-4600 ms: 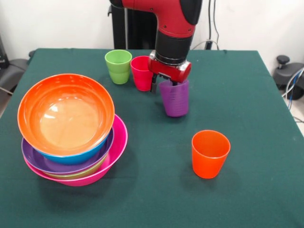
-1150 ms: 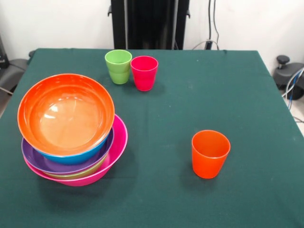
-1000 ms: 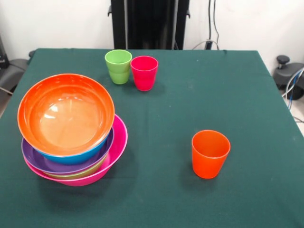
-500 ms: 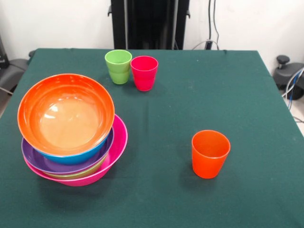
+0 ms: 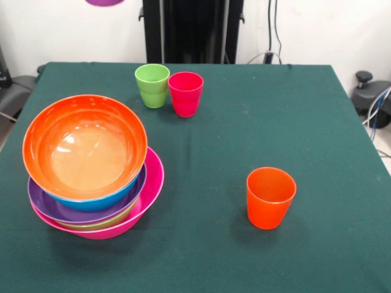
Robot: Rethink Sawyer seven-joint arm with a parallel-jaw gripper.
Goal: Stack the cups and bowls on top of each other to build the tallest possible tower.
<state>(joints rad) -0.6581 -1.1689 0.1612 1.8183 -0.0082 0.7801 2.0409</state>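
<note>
Five bowls sit nested as the tower (image 5: 91, 177) on the green table (image 5: 256, 122), at its left in the front view: pink bowl (image 5: 153, 183) lowest, orange bowl (image 5: 82, 146) uppermost. We see the green cup (image 5: 152, 85) just beside the red cup (image 5: 186, 93) near the far edge, the orange cup (image 5: 269, 197) well apart. Only the purple cup's (image 5: 104, 2) base shows at the top edge; the gripper itself is out of sight, but it is holding the cup.

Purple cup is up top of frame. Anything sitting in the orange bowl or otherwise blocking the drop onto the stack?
Nothing visible. The orange bowl, topmost on the tower, is empty. Only the purple cup's bottom shows at the top edge. The green cup, red cup and orange cup stand apart from the stack.
</note>
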